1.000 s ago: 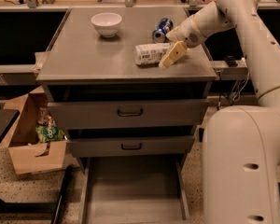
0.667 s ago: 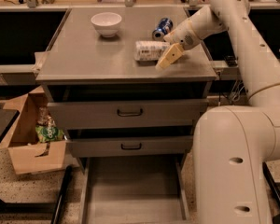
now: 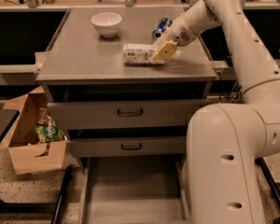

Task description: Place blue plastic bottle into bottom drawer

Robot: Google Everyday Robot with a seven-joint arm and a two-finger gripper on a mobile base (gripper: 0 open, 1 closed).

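Blue plastic bottle (image 3: 137,53) lies on cabinet top (image 3: 84,57), gripper (image 3: 164,52) against it

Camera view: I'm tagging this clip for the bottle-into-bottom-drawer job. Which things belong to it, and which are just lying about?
Job:
bottle, lying on its side on the cabinet top
bottom drawer, pulled out
tool, at the bottle's right end

Lying about:
bowl and can, both on the cabinet top
cardboard box, down at the left

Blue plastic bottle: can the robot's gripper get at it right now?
Probably yes: the gripper is at one end of the blue plastic bottle, with the soda can and bowl apart behind it.
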